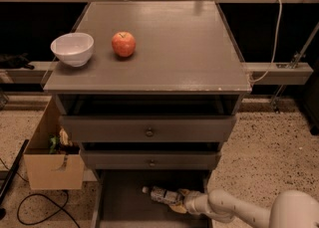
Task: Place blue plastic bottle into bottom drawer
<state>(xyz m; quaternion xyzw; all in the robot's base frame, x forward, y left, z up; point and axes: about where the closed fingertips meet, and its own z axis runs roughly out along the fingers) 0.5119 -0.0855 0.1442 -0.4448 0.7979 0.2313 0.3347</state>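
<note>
The blue plastic bottle [158, 194] lies on its side inside the open bottom drawer [122, 204], with its white cap pointing left. My gripper [177, 201] reaches into the drawer from the lower right on the white arm [234, 211]. Its tan fingers [175, 207] are opening around the bottle's right end, low over the drawer floor.
A red apple [123, 44] and a white bowl [73, 48] sit on the cabinet top [179, 48]. The two upper drawers [148, 131] with round knobs are shut. A cardboard box [52, 162] with clutter stands on the floor to the left, with cables [35, 207] beside it.
</note>
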